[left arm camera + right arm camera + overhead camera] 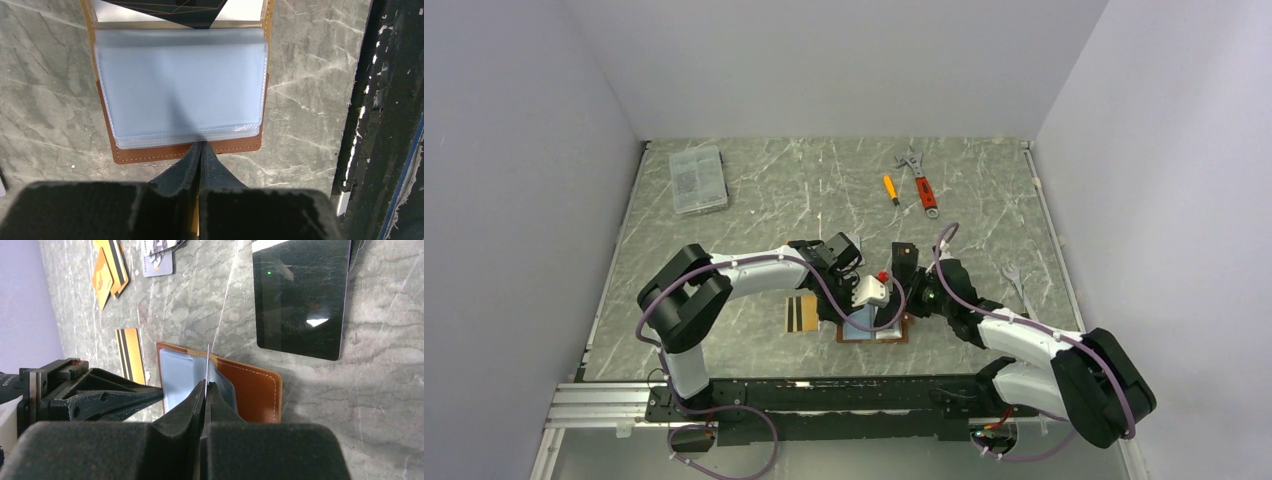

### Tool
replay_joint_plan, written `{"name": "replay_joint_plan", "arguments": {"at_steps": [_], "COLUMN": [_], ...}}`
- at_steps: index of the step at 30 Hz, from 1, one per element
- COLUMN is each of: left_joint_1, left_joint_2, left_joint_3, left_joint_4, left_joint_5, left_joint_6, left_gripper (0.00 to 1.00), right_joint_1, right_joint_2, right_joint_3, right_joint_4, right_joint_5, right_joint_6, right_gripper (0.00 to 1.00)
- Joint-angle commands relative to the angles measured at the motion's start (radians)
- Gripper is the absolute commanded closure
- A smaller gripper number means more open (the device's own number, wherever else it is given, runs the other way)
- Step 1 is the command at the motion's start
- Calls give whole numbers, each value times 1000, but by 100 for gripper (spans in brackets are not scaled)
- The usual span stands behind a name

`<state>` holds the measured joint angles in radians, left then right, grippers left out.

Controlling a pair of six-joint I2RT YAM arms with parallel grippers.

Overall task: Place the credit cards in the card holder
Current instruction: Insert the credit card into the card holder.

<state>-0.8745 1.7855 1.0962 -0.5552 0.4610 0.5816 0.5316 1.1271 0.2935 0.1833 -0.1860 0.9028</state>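
a: where is the card holder (150,154)?

b: lying open on the marbled table (310,100), near the front edge, between the two arms. its tan leather faces down and the clear sleeves (180,85) face up.

a: and the left gripper (200,147)?

b: its fingers are pressed together with no gap. the tips sit at the near edge of the sleeves, right over the leather border. i cannot tell whether they pinch a sleeve or only press on it.

a: the right gripper (205,386)?

b: also closed, clamped on a thin sheet (207,362) seen edge-on, standing upright above the open holder. from this angle i cannot tell whether it is a card or a sleeve.

a: where are the credit cards?

b: a gold card with black stripes (131,356) lies flat just beside the holder, on the left arm's side. farther back, two orange cards (106,270) overlap, with a silver-grey card (159,261) near them.

a: anything else close by?

b: a glossy black rectangle (300,295) lies flat beyond the holder, apart from it. in the left wrist view a dark card with fine lines (190,10) shows at the far end of the sleeves.

a: and at the back of the table?

b: a clear plastic box (697,178) on the left, then a small yellow screwdriver (890,188) beside a red-handled wrench (922,186).
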Motion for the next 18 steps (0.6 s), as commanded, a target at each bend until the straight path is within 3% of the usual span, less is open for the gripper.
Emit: {"name": "replay_joint_plan", "arguments": {"at_steps": [1, 6, 13, 18], "left_joint_1": [-24, -31, -32, -32], "left_joint_2": [24, 29, 25, 32], "left_joint_3": [11, 7, 11, 19], "left_joint_4": [12, 6, -9, -18], "left_joint_5": [-22, -47, -73, -83], "left_joint_6": [-2, 1, 3, -2], "left_gripper": [94, 95, 96, 96], "right_joint_1": [1, 1, -4, -3], "right_joint_2": [14, 9, -131, -118], "right_joint_3": [-47, -75, -76, -90], "right_joint_4": [182, 227, 106, 128], "right_joint_5": [-26, -52, -19, -26], "right_joint_6": [57, 84, 58, 69], "right_gripper": [100, 100, 100, 100]}}
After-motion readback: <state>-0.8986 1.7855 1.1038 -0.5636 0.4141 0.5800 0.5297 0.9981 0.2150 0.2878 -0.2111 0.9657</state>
